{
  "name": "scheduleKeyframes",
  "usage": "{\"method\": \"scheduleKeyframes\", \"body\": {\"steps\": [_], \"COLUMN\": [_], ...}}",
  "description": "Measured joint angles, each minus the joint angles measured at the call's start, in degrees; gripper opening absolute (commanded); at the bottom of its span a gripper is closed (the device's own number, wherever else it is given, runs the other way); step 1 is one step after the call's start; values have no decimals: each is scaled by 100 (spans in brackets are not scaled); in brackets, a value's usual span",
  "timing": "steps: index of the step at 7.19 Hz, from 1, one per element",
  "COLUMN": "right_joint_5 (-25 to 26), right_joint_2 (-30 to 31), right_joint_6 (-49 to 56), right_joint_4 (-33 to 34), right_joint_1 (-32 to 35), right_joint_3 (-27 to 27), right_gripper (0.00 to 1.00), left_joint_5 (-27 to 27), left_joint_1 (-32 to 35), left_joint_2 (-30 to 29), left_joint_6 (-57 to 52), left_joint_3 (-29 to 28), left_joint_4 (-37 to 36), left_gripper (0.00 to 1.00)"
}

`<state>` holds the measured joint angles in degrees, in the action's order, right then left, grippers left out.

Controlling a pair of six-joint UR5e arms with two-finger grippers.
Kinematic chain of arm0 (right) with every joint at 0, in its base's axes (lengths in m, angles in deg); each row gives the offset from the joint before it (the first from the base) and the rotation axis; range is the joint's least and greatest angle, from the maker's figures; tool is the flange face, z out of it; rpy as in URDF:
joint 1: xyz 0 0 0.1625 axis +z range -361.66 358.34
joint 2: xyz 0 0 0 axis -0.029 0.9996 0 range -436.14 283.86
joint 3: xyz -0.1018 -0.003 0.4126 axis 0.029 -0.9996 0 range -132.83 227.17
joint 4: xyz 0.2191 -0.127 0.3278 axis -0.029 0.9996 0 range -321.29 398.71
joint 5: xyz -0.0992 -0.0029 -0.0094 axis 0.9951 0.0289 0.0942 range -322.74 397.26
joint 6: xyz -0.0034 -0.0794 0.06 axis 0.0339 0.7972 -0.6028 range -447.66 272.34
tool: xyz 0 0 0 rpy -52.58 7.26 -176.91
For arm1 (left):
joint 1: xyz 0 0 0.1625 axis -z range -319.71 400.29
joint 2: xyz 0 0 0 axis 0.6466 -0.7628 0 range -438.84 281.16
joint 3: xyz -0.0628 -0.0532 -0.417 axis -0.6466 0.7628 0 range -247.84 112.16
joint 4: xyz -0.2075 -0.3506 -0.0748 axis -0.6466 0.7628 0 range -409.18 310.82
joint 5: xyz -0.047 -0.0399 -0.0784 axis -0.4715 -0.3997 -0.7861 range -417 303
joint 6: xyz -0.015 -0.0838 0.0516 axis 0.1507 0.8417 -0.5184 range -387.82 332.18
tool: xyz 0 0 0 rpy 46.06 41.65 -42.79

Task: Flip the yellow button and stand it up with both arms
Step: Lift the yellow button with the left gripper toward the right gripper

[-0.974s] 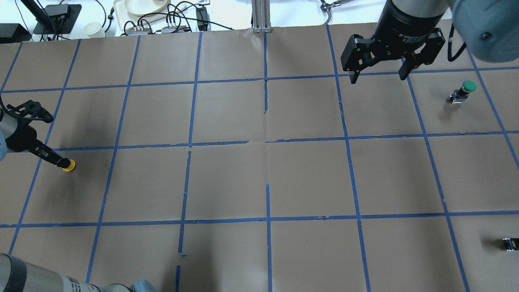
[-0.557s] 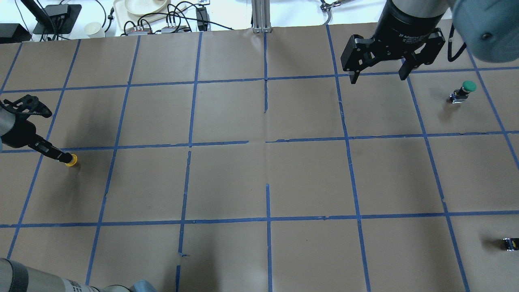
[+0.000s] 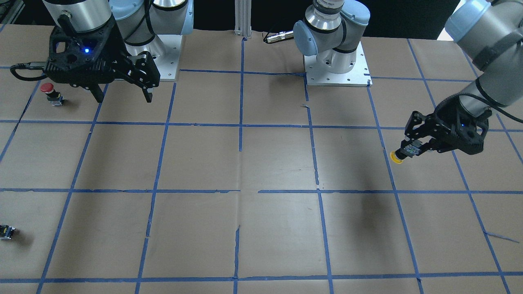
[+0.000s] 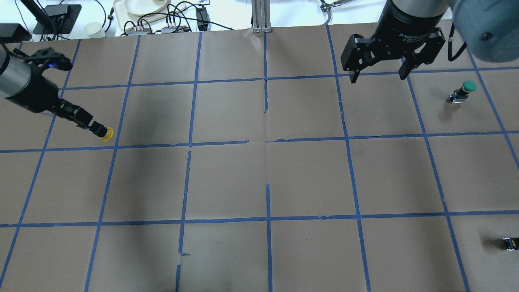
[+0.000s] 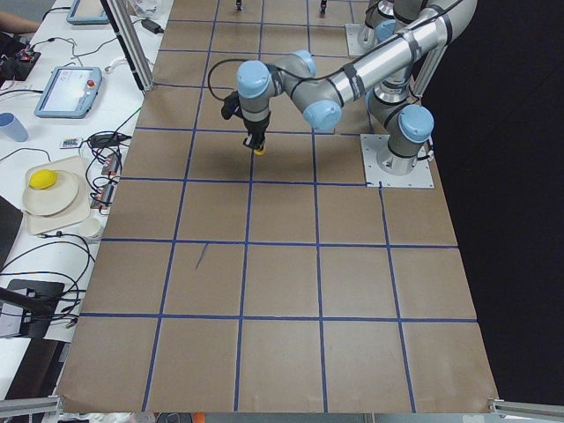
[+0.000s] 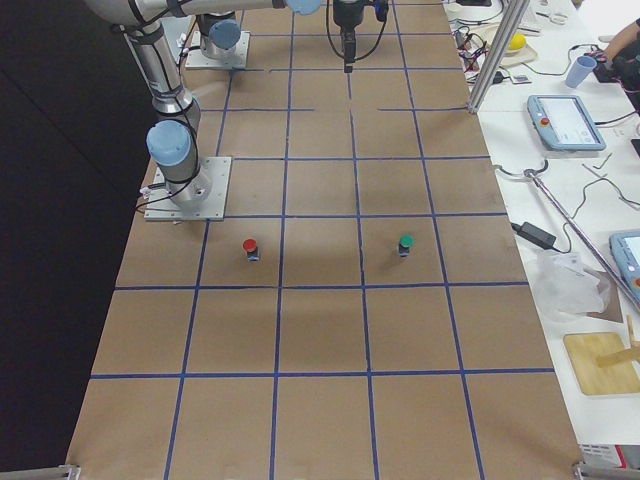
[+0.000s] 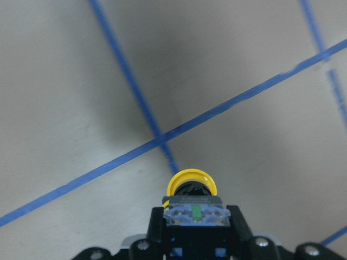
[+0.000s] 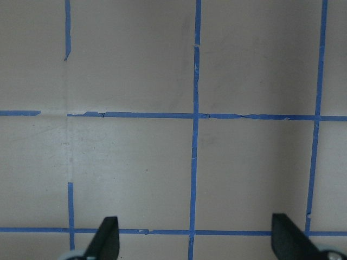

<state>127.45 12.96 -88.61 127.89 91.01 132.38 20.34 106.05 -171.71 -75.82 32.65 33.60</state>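
Note:
My left gripper (image 4: 94, 127) is shut on the black-and-grey body of the yellow button (image 4: 107, 134). It holds the button in the air over the table's left side, with the yellow cap pointing away from the fingers and tilted down. The left wrist view shows the cap (image 7: 191, 182) beyond the held switch body. In the front-facing view the left gripper (image 3: 412, 148) carries the button (image 3: 395, 157) at the right. My right gripper (image 4: 378, 78) is open and empty, high over the far right part of the table; its fingers (image 8: 106, 239) frame bare paper.
A green-capped button (image 4: 466, 89) stands at the far right. A red-capped button (image 3: 50, 90) stands near the right arm's base. Its body shows at the near right edge of the top view, its cap out of the picture. Brown paper with a blue tape grid (image 4: 267, 142) covers the table.
My left gripper has risen and moved to the right and farther from the robot, with the yellow button in it. The right arm has not moved.

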Motion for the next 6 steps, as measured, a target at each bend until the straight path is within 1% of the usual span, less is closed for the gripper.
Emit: {"method": "scheduleKeyframes", "body": {"steps": [1,2,3,4,5,6], "right_joint_5": [-1,-43,-226,-727,-1490,-2234], "right_joint_2": [-1,1,4,8,14,26], "right_joint_6": [3,8,20,35,51,63], "right_joint_4": [1,-9,-103,-454,-965,-1428], "right_joint_1": [-24,-134,-333,-584,-827,-1002], "right_joint_3": [-35,-95,-167,-239,-276,-278], "right_gripper": [100,100,100,100,100,100], "left_joint_5": [-379,-1012,-1733,-2553,-3276,-3882], "left_joint_1": [253,380,426,452,538,747], "left_joint_2": [270,484,604,663,705,762], "left_joint_6": [457,789,978,1201,1458,1759], "left_joint_3": [-126,-188,-195,-169,-138,-123], "left_joint_4": [512,978,1356,1661,1826,1907], "left_gripper": [6,5,5,5,3,2]}}
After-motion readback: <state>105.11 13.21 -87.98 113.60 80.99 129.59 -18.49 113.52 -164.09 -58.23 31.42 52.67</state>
